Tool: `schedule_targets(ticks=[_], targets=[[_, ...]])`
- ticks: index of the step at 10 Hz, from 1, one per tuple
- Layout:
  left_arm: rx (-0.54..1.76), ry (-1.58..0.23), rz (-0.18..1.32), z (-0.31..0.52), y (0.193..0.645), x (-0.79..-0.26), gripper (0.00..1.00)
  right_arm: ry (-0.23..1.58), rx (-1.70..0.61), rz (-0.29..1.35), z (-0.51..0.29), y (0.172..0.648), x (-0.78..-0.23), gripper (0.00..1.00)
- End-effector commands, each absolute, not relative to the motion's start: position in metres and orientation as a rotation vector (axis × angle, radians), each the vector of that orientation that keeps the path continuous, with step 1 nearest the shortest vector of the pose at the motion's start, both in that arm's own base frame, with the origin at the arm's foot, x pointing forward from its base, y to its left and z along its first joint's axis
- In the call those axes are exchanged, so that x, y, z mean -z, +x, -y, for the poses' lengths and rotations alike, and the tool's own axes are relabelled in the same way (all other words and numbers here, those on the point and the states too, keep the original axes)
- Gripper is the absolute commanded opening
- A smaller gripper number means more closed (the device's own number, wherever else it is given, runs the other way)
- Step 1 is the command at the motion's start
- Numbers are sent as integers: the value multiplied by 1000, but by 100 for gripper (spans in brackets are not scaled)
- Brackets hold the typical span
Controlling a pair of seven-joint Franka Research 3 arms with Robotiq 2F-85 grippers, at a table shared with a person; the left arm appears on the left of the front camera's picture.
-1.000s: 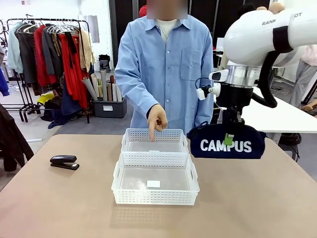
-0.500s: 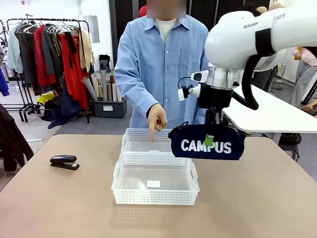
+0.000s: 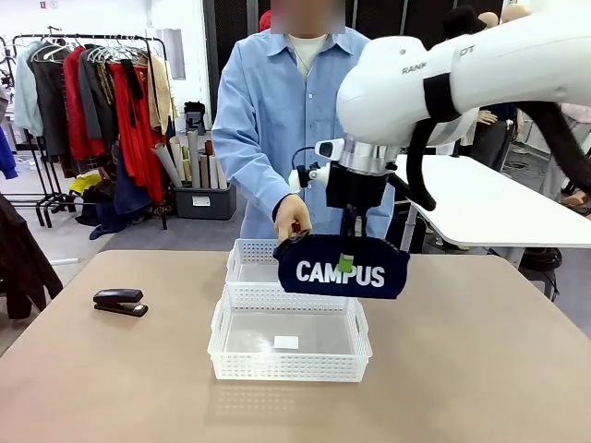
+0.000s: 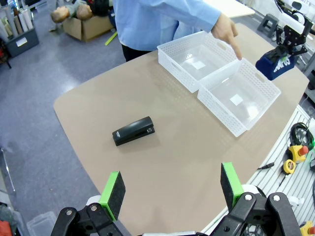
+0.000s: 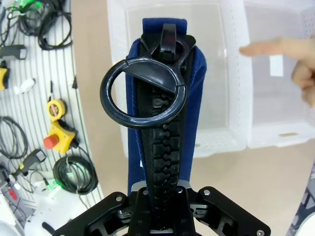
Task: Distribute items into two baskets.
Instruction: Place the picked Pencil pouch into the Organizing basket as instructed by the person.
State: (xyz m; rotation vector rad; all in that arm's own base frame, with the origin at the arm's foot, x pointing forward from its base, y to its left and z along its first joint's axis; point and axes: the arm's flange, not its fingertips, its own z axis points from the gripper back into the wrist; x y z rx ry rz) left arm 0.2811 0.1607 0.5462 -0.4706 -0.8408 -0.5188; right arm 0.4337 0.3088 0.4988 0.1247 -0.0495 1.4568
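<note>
Right gripper point(image 3: 346, 265) is clamped on the navy CAMPUS pouch point(image 3: 380, 273), which hangs clear above where the larger basket point(image 3: 290, 367) meets the smaller basket point(image 3: 247, 268), apparently over the larger. Person's hand point(image 3: 292, 220) points into the smaller. Black stapler point(image 3: 120, 301) lies on the table point(image 3: 480, 369), well apart. Left gripper point(image 4: 172, 189) is spread wide.

Stapler point(image 3: 120, 302) lies left of larger basket point(image 3: 291, 367), pouch point(image 3: 319, 251) above it.
</note>
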Motion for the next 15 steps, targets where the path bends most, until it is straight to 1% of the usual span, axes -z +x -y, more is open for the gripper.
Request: schedule_targets(ticks=[1,6,12,15], targets=[[535,-478,852,-161,281,-546,100,80,-1432,83,-331,448,-493,0],[535,-478,852,-161,281,-546,100,66,-1480,49,-370,466,-455,0],[535,-478,852,-161,281,-546,100,65,-1516,68,-383,454,-409,0],[535,-478,852,-161,281,-546,100,116,-1521,19,-380,454,-378,0]])
